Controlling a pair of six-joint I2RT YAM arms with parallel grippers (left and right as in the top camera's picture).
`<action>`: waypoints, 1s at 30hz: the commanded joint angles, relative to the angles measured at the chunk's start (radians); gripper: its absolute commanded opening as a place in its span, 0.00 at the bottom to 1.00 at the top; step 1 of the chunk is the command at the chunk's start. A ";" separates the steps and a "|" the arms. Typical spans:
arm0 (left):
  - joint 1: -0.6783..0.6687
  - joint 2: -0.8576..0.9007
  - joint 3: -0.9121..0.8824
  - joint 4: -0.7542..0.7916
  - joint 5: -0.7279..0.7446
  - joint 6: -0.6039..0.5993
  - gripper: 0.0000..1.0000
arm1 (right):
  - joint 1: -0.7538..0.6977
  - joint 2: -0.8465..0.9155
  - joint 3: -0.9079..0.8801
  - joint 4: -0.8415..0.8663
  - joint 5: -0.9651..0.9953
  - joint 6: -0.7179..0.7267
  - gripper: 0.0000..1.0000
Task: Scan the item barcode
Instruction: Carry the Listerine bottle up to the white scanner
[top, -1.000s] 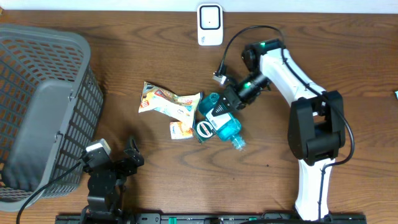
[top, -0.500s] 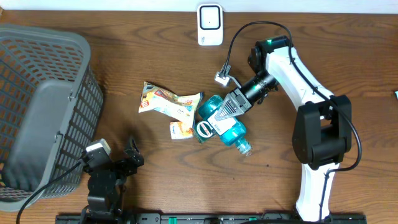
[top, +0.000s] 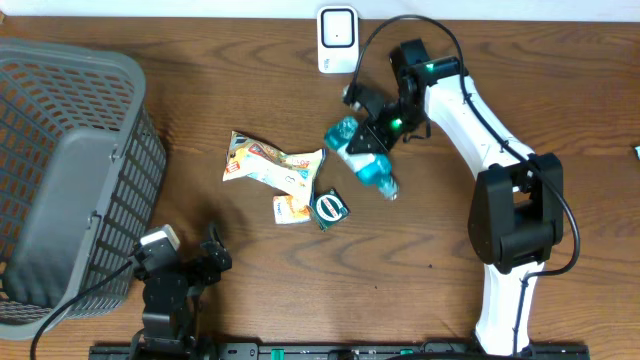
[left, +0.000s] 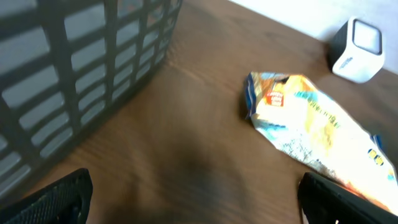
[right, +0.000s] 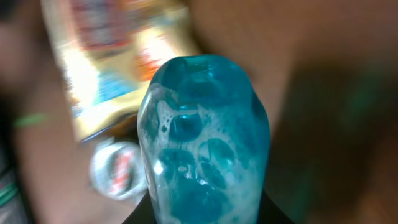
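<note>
Teal translucent bottle (top: 375, 175), foamy liquid inside, clamped in right gripper (top: 366, 140)

Bottle (right: 202, 143) was translucent teal with white foam inside. Snack packet (top: 270, 165) was yellow-white with red and blue print. Basket (top: 140, 170) was grey, open grid. Table (top: 200, 90) was dark brown woodgrain. Scanner (top: 338, 40) was white.

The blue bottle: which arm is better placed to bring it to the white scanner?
The right arm. Its claw grips the blue bottle, close to the white scanner. The left claw is open and empty, far from both, beside the grey basket.
</note>
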 joint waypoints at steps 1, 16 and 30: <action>0.001 -0.005 -0.006 -0.040 -0.009 -0.009 0.98 | 0.030 -0.052 0.038 0.103 0.225 0.191 0.01; 0.001 -0.005 -0.005 -0.107 -0.009 -0.009 0.98 | 0.112 0.008 0.046 0.756 0.699 0.010 0.01; 0.001 -0.005 -0.005 -0.107 -0.009 -0.009 0.98 | 0.155 0.332 0.374 0.953 0.930 -0.202 0.01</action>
